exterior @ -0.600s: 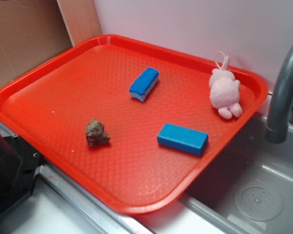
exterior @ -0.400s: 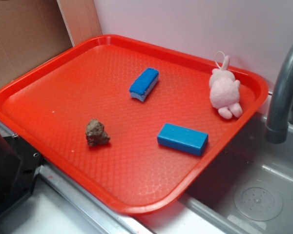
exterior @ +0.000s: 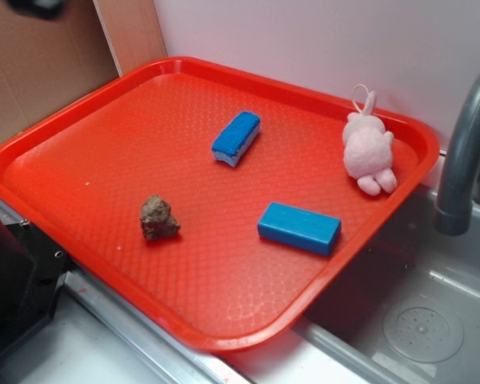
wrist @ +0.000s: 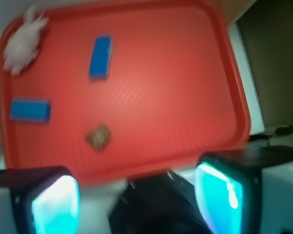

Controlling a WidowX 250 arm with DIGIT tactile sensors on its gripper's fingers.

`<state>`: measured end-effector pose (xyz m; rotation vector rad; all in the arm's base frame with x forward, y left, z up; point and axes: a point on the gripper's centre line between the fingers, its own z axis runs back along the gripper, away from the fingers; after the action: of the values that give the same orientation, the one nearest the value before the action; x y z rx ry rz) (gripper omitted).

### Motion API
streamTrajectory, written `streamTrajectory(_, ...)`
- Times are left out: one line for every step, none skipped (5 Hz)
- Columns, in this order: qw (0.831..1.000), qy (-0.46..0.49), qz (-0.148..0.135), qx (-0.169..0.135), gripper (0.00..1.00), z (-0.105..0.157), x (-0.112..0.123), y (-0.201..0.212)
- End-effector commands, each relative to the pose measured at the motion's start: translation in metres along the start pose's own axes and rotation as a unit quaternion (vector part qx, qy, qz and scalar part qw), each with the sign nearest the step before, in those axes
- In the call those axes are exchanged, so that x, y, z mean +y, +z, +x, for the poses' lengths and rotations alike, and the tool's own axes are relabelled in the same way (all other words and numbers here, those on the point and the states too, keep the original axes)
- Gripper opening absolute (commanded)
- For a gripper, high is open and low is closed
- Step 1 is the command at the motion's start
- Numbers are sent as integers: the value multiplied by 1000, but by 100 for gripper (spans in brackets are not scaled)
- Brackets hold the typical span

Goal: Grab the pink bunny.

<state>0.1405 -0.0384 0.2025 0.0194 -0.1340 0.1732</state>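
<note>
Ext. view: red tray [exterior: 88,128] is filling most of the frame, resting partly over a grey sink [exterior: 432,320]. The pink bunny [exterior: 368,149] is lying in the upper-right corner of the tray, just beside the rim, string loop pointing up toward the wall, feet pointing to lower right. A blue sponge [exterior: 236,138] is sitting at upper centre; a blue block [exterior: 299,228] is lying at centre right, below and left of the bunny. A brown lump [exterior: 158,218] is sitting at centre left, well apart from the bunny. A grey faucet [exterior: 464,152] is standing at the right edge, near the bunny's corner. Cardboard [exterior: 40,72] is leaning at upper left.

Wrist view (blurred): gripper [wrist: 136,197] is showing at the bottom edge w/ fingers [wrist: 56,204] spread wide apart, holding nothing, positioned off the tray's near rim. The bunny [wrist: 22,41] is appearing at upper left, far from the fingers. Block [wrist: 30,109], sponge [wrist: 101,57] and lump [wrist: 98,137] are lying between; nothing is touching or covering the bunny.
</note>
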Motion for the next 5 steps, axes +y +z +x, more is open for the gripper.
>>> streamTrajectory(975, 171, -126, -65, 100, 24, 0, -2)
streamTrajectory(975, 171, -126, -65, 100, 24, 0, -2)
streamTrajectory(975, 171, -126, -65, 100, 24, 0, -2)
streamTrajectory(981, 154, -111, -44, 100, 43, -7, -33)
streamTrajectory(982, 119, -97, -107, 100, 66, -33, -49)
